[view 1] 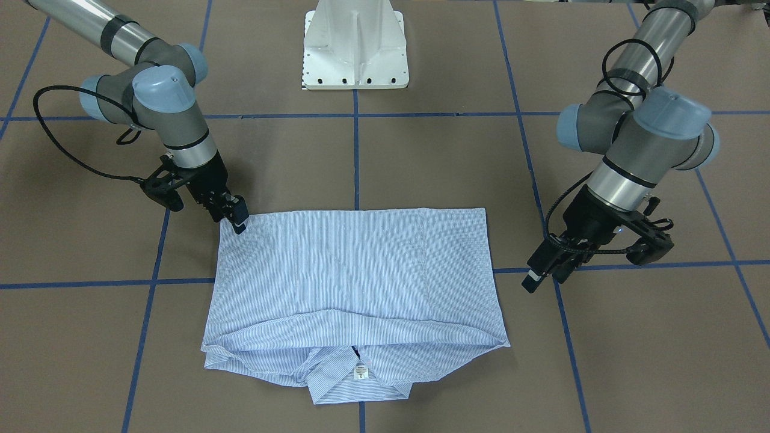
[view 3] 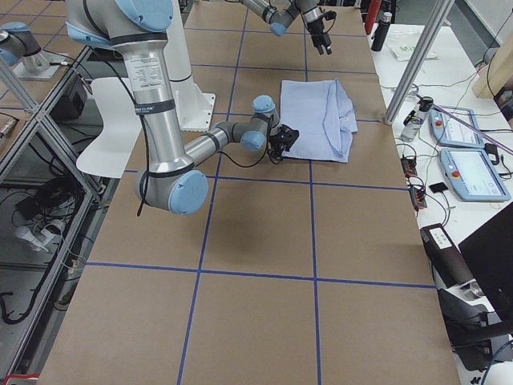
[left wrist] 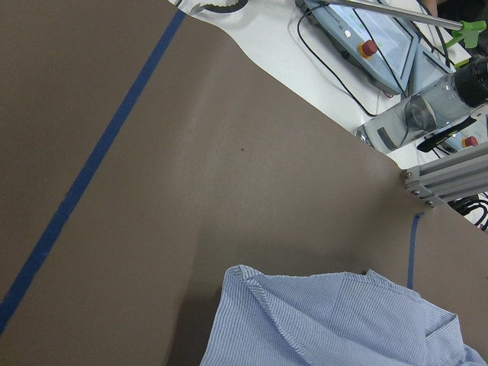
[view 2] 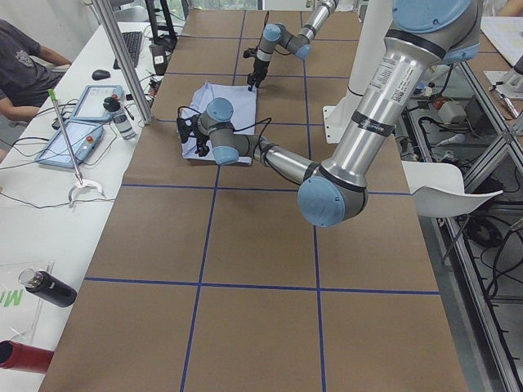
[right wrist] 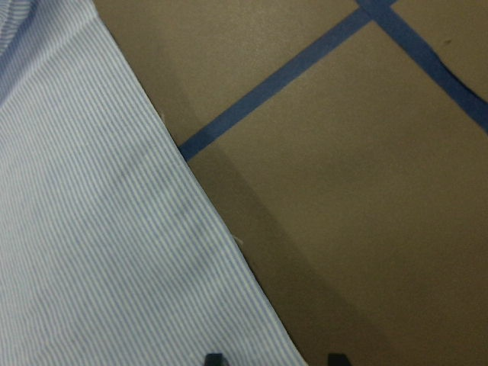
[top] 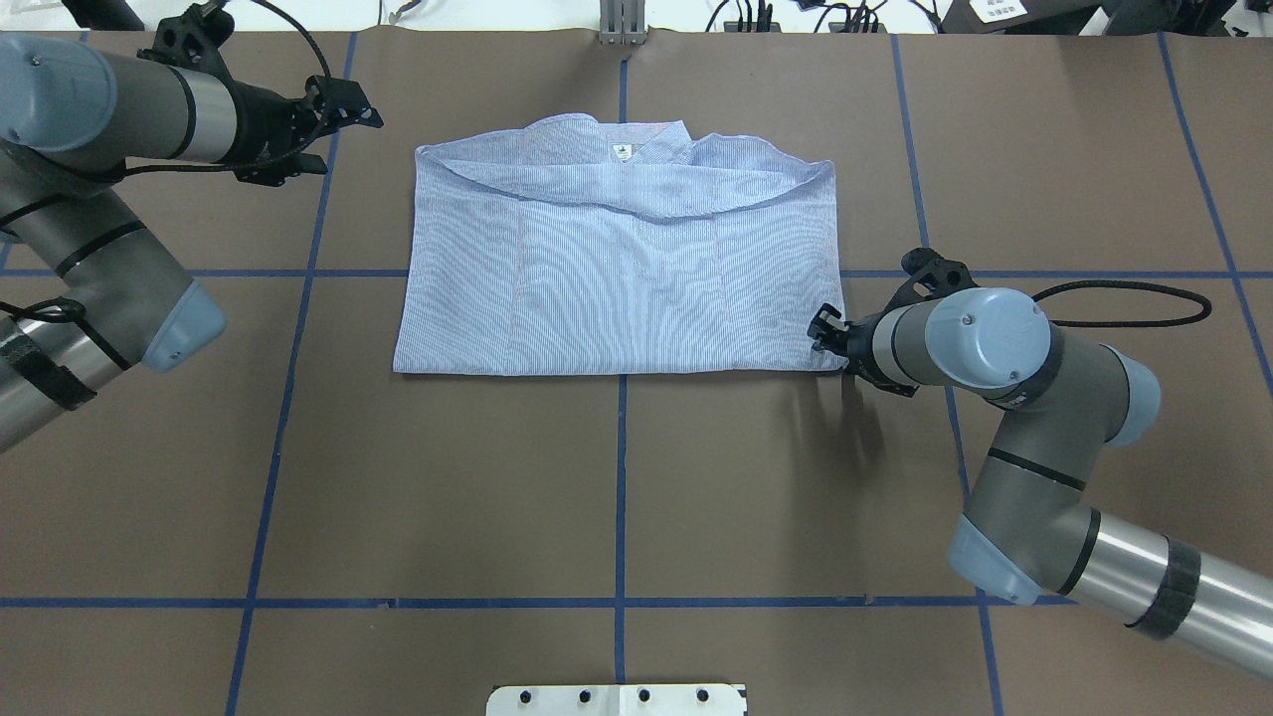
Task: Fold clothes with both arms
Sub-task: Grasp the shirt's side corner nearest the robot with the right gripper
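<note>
The light blue-and-white striped shirt [view 1: 361, 282] lies folded into a flat rectangle on the brown table, with its collar and white neck label [view 1: 360, 371] on the side away from the robot. My right gripper [view 1: 239, 221] is down at the shirt's near corner [top: 830, 358]. In the right wrist view its fingertips [right wrist: 213, 358] stand apart and the shirt's edge [right wrist: 191, 198] runs between them, so it is open. My left gripper [view 1: 544, 275] hovers open and empty above the table, off the shirt's other side near the collar end [top: 348, 104]. Only the shirt's corner [left wrist: 335, 320] shows in the left wrist view.
The white pedestal base [view 1: 355, 48] stands at the robot's side of the table. Blue tape lines [top: 622, 477] cross the brown surface. A side desk with teach pendants [view 2: 78, 135], bottles [view 2: 121, 118] and a seated person [view 2: 24, 61] runs past the collar end.
</note>
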Controlling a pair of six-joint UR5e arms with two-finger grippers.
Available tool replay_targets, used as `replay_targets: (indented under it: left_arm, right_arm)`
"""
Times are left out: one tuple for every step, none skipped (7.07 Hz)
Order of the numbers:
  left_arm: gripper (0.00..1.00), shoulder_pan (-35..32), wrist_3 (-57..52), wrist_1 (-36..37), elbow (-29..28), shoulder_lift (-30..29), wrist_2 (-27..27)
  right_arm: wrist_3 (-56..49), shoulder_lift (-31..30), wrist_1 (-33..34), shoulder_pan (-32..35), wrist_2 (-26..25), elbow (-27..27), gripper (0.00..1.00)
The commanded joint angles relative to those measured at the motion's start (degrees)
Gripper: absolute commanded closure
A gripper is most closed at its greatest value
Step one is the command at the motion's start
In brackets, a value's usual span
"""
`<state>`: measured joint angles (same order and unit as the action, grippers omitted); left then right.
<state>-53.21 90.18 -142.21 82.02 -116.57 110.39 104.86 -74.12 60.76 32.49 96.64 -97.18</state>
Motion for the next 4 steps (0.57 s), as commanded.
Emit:
replay_targets:
  left_arm:
    - [0.0, 0.0, 0.0, 0.0, 0.0, 0.0, 0.0]
    - [0.0, 0.0, 0.0, 0.0, 0.0, 0.0, 0.0]
    - [0.0, 0.0, 0.0, 0.0, 0.0, 0.0, 0.0]
    - [0.0, 0.0, 0.1, 0.0, 0.2, 0.0, 0.0]
  right_arm:
    - [0.0, -0.5, 0.1, 0.1, 0.2, -1.2, 1.0]
    - [0.0, -0.4, 0.1, 0.0, 0.3, -1.1, 1.0]
    - [0.0, -0.6, 0.3, 0.2, 1.4, -2.4, 1.0]
    - [0.1, -5.0, 0.7, 0.1, 2.1, -8.0, 1.0]
